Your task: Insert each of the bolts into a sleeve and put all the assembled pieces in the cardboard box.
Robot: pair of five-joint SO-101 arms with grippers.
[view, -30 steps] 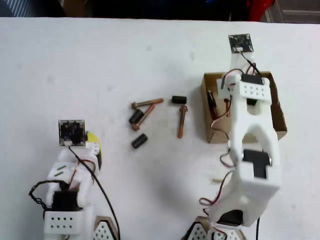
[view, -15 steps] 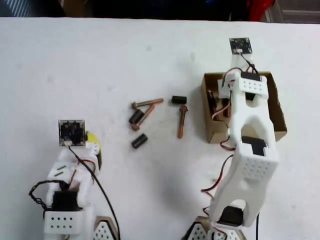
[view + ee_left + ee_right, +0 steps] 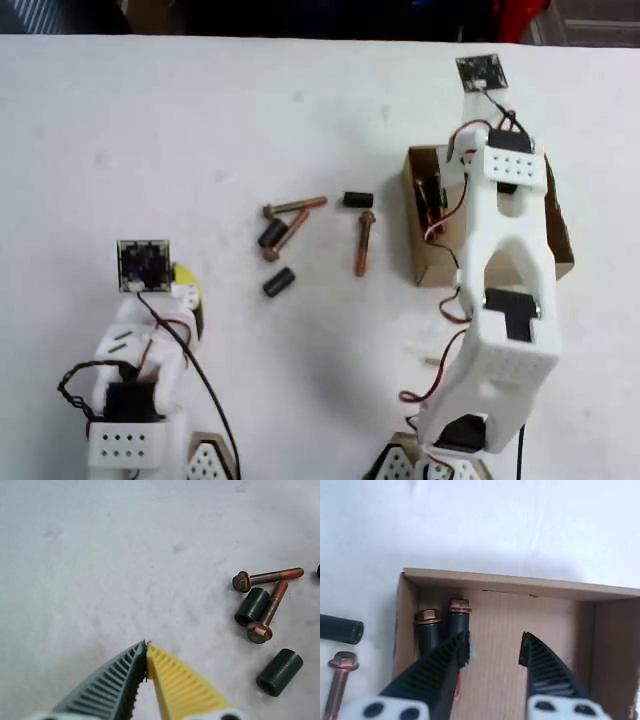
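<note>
Looking down on the table (image 3: 150,120) with its far edge at 12, the right gripper (image 3: 492,645) hangs spread over the cardboard box (image 3: 432,268) and its arm (image 3: 505,250) roofs most of the opening. Two assembled pieces (image 3: 442,627) hug the box's 9 o'clock wall, so the bare floor runs from the middle toward 3. The scatter of bolts and sleeves (image 3: 272,235) has open table all round, widest at 9 and 12 o'clock.

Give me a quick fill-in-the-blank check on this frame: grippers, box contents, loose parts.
The right gripper hangs over the cardboard box with its jaws ____.
The box holds ____ assembled pieces.
On the table lie ____ loose bolts.
The left gripper is ____.
Missing words: open; two; three; shut.
</note>
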